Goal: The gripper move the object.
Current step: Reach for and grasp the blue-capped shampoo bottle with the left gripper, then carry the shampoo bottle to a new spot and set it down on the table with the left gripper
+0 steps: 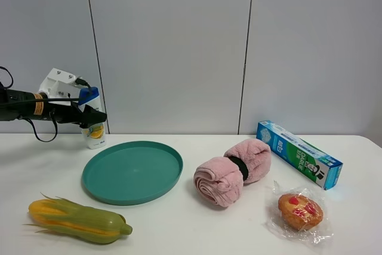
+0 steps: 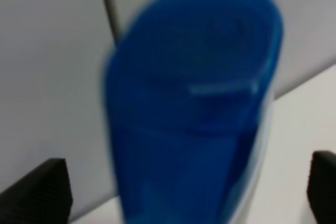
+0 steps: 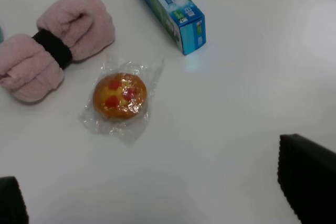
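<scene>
The white shampoo bottle (image 1: pixel 94 131) with a blue cap and an orange fruit label stands upright at the table's far left back, by the wall. My left gripper (image 1: pixel 94 113) reaches in from the left below cap height. In the left wrist view the blurred blue cap (image 2: pixel 194 103) fills the frame between the gripper's (image 2: pixel 186 192) black fingers (image 2: pixel 42 190). The fingers stand wide apart and clear of the cap, so the gripper is open. My right gripper (image 3: pixel 168 203) is open and empty above the table; it does not show in the exterior view.
A teal plate (image 1: pixel 132 171) lies right of the bottle, a corn cob (image 1: pixel 77 220) in front. Further right are a rolled pink towel (image 1: pixel 233 171), a wrapped pastry (image 1: pixel 300 211) and a blue-green toothpaste box (image 1: pixel 298 153).
</scene>
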Controlling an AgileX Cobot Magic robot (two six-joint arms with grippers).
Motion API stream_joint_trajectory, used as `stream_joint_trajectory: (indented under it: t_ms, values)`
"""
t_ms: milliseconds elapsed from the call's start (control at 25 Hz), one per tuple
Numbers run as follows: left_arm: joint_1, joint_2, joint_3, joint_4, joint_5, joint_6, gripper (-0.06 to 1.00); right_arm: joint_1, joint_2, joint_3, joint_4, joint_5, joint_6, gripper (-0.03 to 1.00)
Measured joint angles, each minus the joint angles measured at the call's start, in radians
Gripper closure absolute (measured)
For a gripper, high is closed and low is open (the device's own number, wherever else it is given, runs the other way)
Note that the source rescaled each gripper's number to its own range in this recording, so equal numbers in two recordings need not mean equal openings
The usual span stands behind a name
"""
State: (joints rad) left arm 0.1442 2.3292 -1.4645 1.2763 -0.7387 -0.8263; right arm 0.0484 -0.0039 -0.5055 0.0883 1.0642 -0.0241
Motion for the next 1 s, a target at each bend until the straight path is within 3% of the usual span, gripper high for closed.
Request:
stream_joint_trajectory:
  t_ms: [440, 560, 840, 1000]
  values:
    - [-0.039, 0.069, -0.070, -0.032, 0.028, 0.001, -0.03, 0.000, 0.000, 0.000, 0.000, 0.000, 0.000, -0.03]
    - [-0.043, 0.069, -0.072, -0.034, 0.043, 0.001, 0.17, 0.000, 0.000, 0.000, 0.000, 0.000, 0.000, -0.03]
    - [-0.054, 0.069, -0.072, -0.035, 0.043, -0.005, 0.90, 0.000, 0.000, 0.000, 0.000, 0.000, 0.000, -0.03]
    - [-0.070, 0.051, -0.072, -0.028, 0.061, -0.046, 0.94, 0.000, 0.000, 0.000, 0.000, 0.000, 0.000, -0.03]
